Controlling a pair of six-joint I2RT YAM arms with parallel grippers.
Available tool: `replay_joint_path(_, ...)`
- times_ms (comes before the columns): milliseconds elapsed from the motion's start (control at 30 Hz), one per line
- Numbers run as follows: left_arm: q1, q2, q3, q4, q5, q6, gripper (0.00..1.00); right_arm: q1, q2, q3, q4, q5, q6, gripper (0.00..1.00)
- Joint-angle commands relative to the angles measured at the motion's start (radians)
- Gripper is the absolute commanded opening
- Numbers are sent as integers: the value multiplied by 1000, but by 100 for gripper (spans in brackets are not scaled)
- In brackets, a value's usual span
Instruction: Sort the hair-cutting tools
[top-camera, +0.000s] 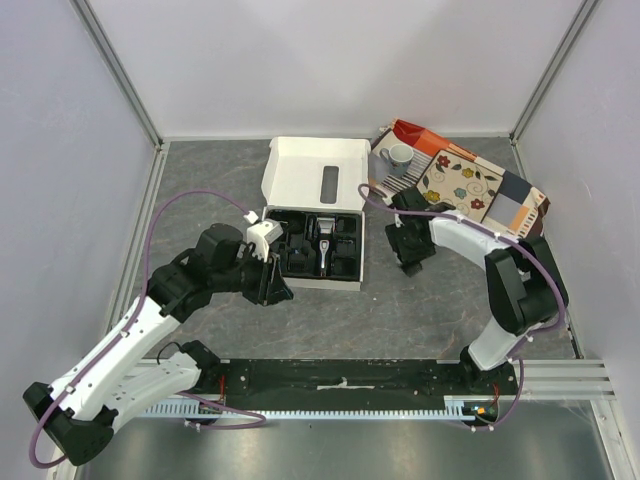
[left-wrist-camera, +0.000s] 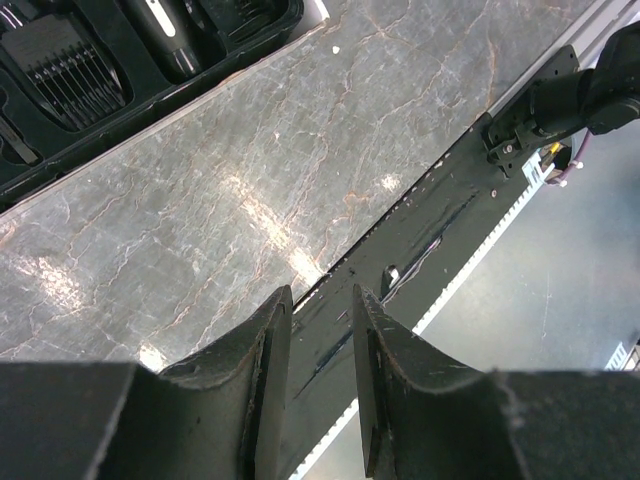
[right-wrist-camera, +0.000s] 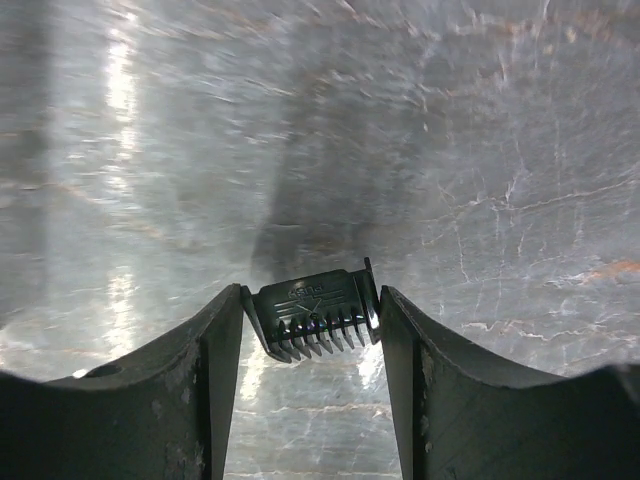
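- Rail (top-camera: 340, 380) – a dark strip that runs along the near edge of the table (top-camera: 330, 325), between the two arm bases.
- Left claw (left-wrist-camera: 322, 298) – it is at 8 o'clock from the tray (top-camera: 320, 283), just beside its near left corner. The fingers stand a little apart and there is nothing between them. Below them lies bare table, and further on the rail.
- Right claw (right-wrist-camera: 312, 296) – it is at 3 o'clock from the tray, not touching it, and it points down over the table. It is clamped on a comb (right-wrist-camera: 318, 312); one finger presses on each side, and the teeth point toward the camera.
- Tray – black, in a white box near the middle of the table. The clipper (top-camera: 325, 245) lies in the middle pocket, along the 12-to-6 line. More combs (left-wrist-camera: 75, 70) lie in the pockets beside it.
- Lid (top-camera: 300, 175) – white, open, and folded back at 12 o'clock from the tray.
- Flowered board (top-camera: 480, 190) – it lies at 2 o'clock, in the far right corner. A grey mug (top-camera: 400, 157) stands at its left end.
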Motion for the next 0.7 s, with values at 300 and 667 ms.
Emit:
replay_joint_path(300, 0, -12, 54, 4, 26, -20, 38, 203, -90, 323, -71, 11, -195, 49)
replay_joint_path(667, 0, -49, 71, -43, 23, -23, 38, 340, 135, 538, -131, 5, -388, 53)
